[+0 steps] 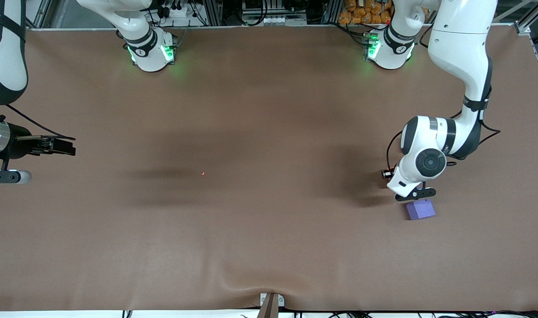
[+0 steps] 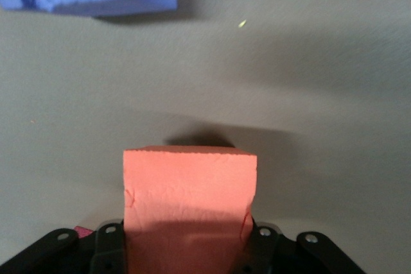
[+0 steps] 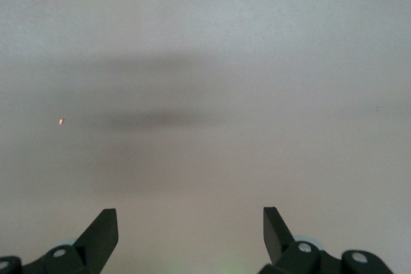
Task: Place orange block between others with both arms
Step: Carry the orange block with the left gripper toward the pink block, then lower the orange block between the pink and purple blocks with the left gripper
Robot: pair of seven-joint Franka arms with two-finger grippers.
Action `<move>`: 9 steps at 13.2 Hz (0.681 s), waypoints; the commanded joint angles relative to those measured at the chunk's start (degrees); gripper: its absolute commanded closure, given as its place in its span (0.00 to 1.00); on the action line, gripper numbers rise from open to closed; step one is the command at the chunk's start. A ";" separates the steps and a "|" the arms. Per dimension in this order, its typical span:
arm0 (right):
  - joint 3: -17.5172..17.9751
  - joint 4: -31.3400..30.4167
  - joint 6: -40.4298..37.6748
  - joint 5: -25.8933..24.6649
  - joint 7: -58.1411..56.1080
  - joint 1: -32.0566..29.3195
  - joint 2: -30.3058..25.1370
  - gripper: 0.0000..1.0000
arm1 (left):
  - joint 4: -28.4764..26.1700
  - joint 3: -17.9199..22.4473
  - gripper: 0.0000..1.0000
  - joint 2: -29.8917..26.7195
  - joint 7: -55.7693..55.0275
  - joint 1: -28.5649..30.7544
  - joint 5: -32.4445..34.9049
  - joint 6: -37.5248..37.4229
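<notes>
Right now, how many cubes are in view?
3: purple cube on the table toward the left arm's end; orange block in the left gripper beside it; a bit of a pink-red cube behind the left gripper's finger. Others may be hidden.

left gripper [image 2: 186, 248] low over table, clamped on a block; right gripper [image 3: 191, 235] waits, fingers wide, at right arm's end.

Held block [image 2: 189, 206] beside other block [image 1: 421, 209]; low over table [image 1: 251, 243].

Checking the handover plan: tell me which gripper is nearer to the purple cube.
Left. The left gripper, shut on the orange block, is right beside the purple cube. The right gripper waits open at the right arm's end of the table.
</notes>
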 commanded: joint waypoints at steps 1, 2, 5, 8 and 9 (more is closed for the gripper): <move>0.22 0.71 -2.60 -0.55 -0.54 -0.27 -1.43 0.00 | -2.60 -0.86 1.00 -2.55 1.56 2.08 1.35 1.84; 0.13 1.32 -4.53 -0.55 -0.37 -0.27 -1.52 0.00 | -2.60 -0.86 1.00 -2.46 2.69 2.79 1.35 1.93; 0.13 1.68 -6.57 -0.55 -0.02 0.00 -1.61 0.00 | -2.51 -0.95 1.00 -2.11 6.30 5.60 1.35 2.90; -0.39 1.60 -6.48 -0.37 -0.02 0.09 -1.61 0.00 | -2.51 -1.38 1.00 -1.94 11.04 8.32 0.65 3.60; -0.66 1.51 -6.48 -0.46 -0.02 0.09 -1.52 0.00 | -2.51 -1.47 1.00 -1.76 11.40 8.76 0.56 3.87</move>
